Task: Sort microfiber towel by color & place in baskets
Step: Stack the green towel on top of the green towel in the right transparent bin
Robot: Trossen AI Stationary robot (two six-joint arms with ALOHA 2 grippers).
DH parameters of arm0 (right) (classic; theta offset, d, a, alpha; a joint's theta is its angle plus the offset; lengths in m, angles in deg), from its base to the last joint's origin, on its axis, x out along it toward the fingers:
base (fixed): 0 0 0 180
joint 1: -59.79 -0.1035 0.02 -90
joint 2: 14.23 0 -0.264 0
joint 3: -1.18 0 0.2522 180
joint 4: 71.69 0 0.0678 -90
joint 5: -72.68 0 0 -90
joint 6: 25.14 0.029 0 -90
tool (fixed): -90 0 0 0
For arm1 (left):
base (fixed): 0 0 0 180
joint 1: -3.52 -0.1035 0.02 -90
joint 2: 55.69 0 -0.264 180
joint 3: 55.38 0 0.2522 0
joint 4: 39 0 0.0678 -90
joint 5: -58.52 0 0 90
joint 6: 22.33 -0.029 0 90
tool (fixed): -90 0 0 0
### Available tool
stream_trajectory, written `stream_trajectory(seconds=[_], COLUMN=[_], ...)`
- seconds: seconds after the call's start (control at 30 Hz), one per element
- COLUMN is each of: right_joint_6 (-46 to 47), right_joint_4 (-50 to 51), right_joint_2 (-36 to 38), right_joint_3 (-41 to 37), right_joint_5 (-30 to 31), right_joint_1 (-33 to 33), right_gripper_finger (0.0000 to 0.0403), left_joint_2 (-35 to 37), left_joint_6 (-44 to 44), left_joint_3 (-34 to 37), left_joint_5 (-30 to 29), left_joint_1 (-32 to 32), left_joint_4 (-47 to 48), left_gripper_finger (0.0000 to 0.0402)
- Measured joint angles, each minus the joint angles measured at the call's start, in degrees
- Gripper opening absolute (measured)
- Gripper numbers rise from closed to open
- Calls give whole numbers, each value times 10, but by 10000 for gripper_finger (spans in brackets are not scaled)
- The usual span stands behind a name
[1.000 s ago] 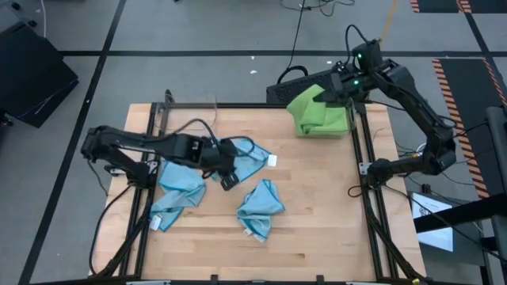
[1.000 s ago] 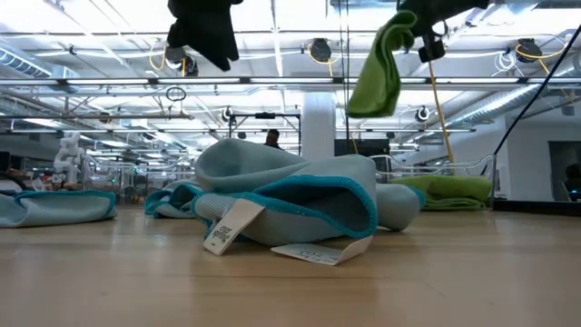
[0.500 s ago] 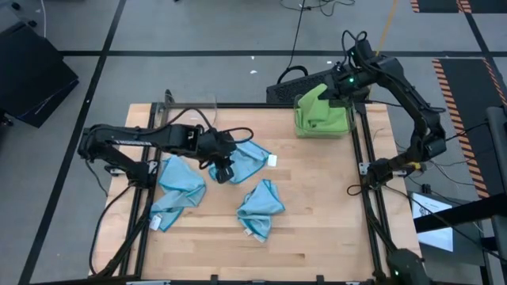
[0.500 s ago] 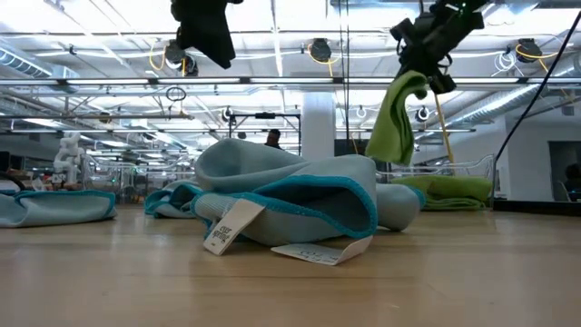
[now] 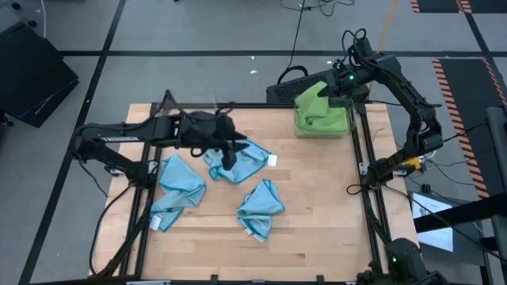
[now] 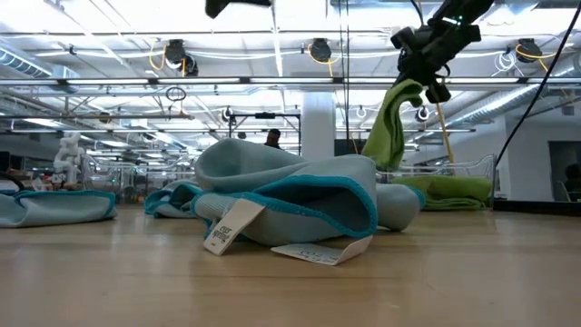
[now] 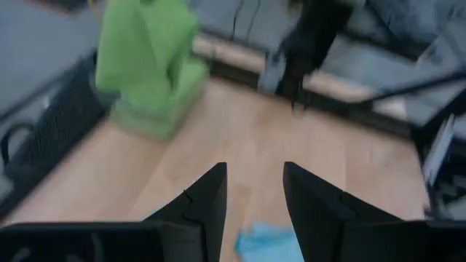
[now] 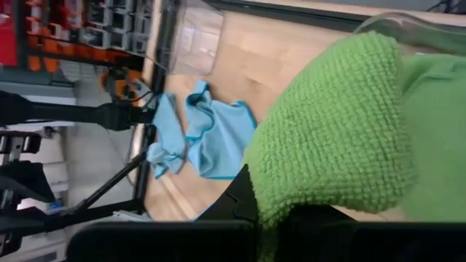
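Right gripper point(image 5: 337, 89) is clenched on a green towel point(image 6: 390, 123), which hangs lengthwise straight down over the far-right basket point(image 5: 323, 125) of green towels. Best to lower it inside the rim before letting go. Left gripper point(image 7: 253, 191), parted and empty, hovers above a blue towel point(image 5: 242, 161).

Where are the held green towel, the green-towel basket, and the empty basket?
green towel point(image 6: 388, 127): low view, mid-fold of the cloth hanging from the right end effector point(image 6: 419, 68).
green-towel basket point(image 5: 324, 131): high view, near wall, table's far right corner.
empty basket point(image 5: 196, 102): high view, clear rim, table's far left.
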Motion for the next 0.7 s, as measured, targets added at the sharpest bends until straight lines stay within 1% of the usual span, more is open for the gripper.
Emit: stream_trajectory(seconds=[0.1,0.33,0.5,0.7], right_joint_6=[-5,-18,-26,-37], right_joint_4=[-1,-3,-3,-9], right_joint_2=[0,-9,-18,-29], right_joint_3=[0,0,0,-1], right_joint_5=[-14,-18,-46,-46], right_joint_1=[2,6,9,13], right_gripper_finger=[1,2,2,2], left_joint_2=[-1,-2,-1,-2], left_joint_6=[-7,-18,-14,-2], left_joint_3=[0,0,0,0], left_joint_5=[1,6,2,-9], left_joint_1=[-16,-40,-41,-40], left_joint_4=[-2,-25,-35,-34], left_gripper_finger=[136,136,136,136])
